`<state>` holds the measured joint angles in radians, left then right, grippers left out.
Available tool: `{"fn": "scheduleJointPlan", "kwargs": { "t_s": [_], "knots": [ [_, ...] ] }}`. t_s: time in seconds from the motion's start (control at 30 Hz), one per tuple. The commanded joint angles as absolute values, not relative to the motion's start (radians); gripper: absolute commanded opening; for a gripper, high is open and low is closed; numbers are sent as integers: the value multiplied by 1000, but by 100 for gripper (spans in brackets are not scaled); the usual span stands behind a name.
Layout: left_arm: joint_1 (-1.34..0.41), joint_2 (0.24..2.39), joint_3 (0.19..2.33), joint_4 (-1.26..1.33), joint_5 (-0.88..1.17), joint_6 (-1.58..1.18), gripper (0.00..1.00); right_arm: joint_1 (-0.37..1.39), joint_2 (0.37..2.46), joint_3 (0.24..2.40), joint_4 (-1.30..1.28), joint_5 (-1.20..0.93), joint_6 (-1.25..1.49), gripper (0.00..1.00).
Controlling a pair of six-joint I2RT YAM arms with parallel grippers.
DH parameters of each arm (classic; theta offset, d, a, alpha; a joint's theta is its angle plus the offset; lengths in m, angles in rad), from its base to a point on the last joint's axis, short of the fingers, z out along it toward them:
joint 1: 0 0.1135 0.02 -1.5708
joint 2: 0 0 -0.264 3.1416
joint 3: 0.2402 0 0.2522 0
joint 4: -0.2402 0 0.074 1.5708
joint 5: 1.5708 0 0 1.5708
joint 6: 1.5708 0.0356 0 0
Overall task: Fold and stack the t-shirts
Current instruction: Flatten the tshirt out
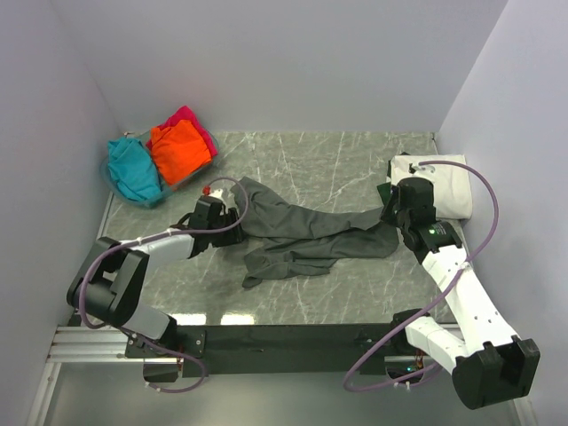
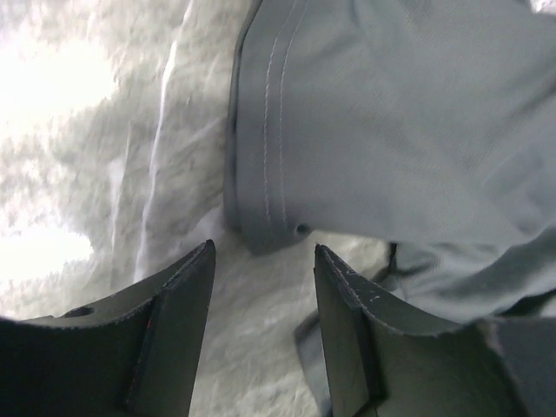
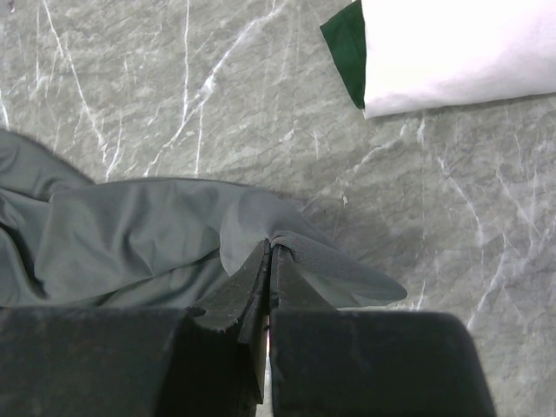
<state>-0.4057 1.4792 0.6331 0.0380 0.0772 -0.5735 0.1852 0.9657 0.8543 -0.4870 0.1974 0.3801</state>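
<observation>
The grey marbled table (image 1: 355,169) carries a dark grey t-shirt (image 1: 302,235), crumpled and stretched from the left gripper (image 1: 238,213) across to the right gripper (image 1: 390,220). Just beyond the right gripper lies a folded white t-shirt (image 1: 444,182), with a dark green cloth (image 3: 347,43) showing under its corner. Beyond the left gripper, to its left, sits a clear bin (image 1: 153,202) holding a teal t-shirt (image 1: 133,170), an orange t-shirt (image 1: 177,151) and a magenta t-shirt (image 1: 193,120).

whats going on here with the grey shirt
The right gripper has its jaws shut on one end of the dark grey t-shirt, crumpled on the table. The left gripper, jaws open, is at the other end's hem, not gripping. A folded white t-shirt lies back right; teal, orange and magenta shirts back left.
</observation>
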Motion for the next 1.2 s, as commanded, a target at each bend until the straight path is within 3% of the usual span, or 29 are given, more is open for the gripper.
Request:
{"fn": "scheduleJointPlan", "kwargs": {
  "t_s": [0.0,0.1,0.2,0.33,0.67,0.87,1.0,1.03,1.17],
  "knots": [
    [-417,1514,669,84,43,-592,56,179,942,877,-459,210,373,0],
    [-422,1543,684,101,40,-591,55,179,939,881,-462,210,373,0],
    [-425,1578,698,106,41,-583,46,179,934,879,-462,212,373,0],
    [-425,1594,732,46,34,-549,1,179,930,876,-466,215,371,0],
    [-413,1367,980,-441,95,-483,1,179,933,913,-495,238,351,0],
    [-301,1478,966,-410,186,-452,1,181,977,910,-465,203,354,0],
    [-287,1589,969,-273,125,-494,17,179,1002,910,-445,190,351,0],
    [-288,1615,985,-262,53,-506,27,179,1006,911,-445,189,351,0],
    [-287,1600,1002,-193,-75,-541,27,179,1017,913,-436,189,347,0]
  ]
}}
